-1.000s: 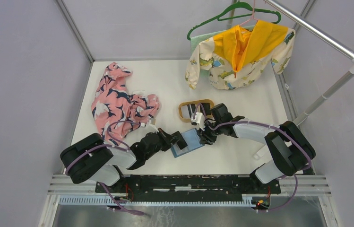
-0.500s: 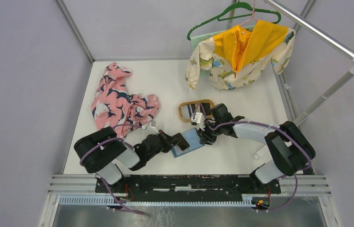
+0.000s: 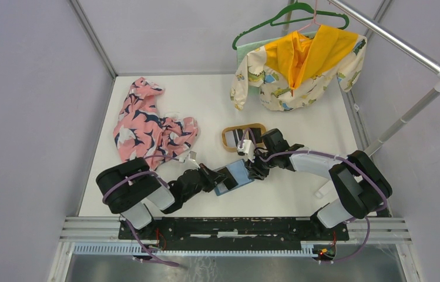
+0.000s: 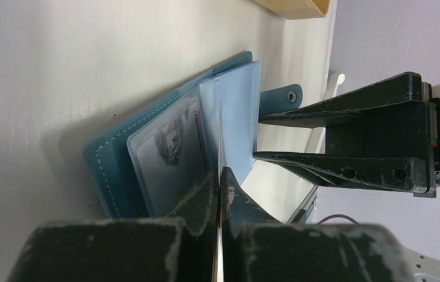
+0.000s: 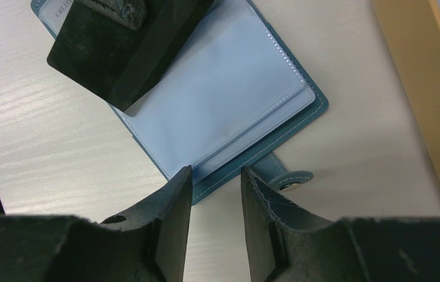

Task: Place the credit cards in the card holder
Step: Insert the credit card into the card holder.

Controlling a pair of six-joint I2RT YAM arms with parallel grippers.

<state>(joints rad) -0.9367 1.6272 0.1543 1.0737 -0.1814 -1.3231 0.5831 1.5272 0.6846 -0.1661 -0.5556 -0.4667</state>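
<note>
The teal card holder [image 3: 236, 175] lies open on the table between both grippers. My left gripper [image 3: 214, 175] is shut on a black credit card [image 5: 97, 64], edge-on in the left wrist view [image 4: 220, 126], with its tip at the clear pockets of the holder [image 4: 111, 170]. One pocket holds a pale card [image 4: 170, 147]. My right gripper [image 5: 216, 176] is open at the holder's [image 5: 223, 100] tab-side edge, one finger over its corner, beside the snap tab [image 5: 288, 179]. More dark cards [image 3: 238, 137] lie in the tan tray.
The tan oval wooden tray [image 3: 257, 127] sits just behind the right gripper and shows in the right wrist view [image 5: 423, 88]. A pink patterned cloth [image 3: 147, 126] lies at the left. A yellow and white garment [image 3: 296, 67] hangs on a rack at the back right.
My left arm's base and elbow have swung to the right, and the held card has shifted slightly further onto the holder. The right arm and the holder have not moved.
</note>
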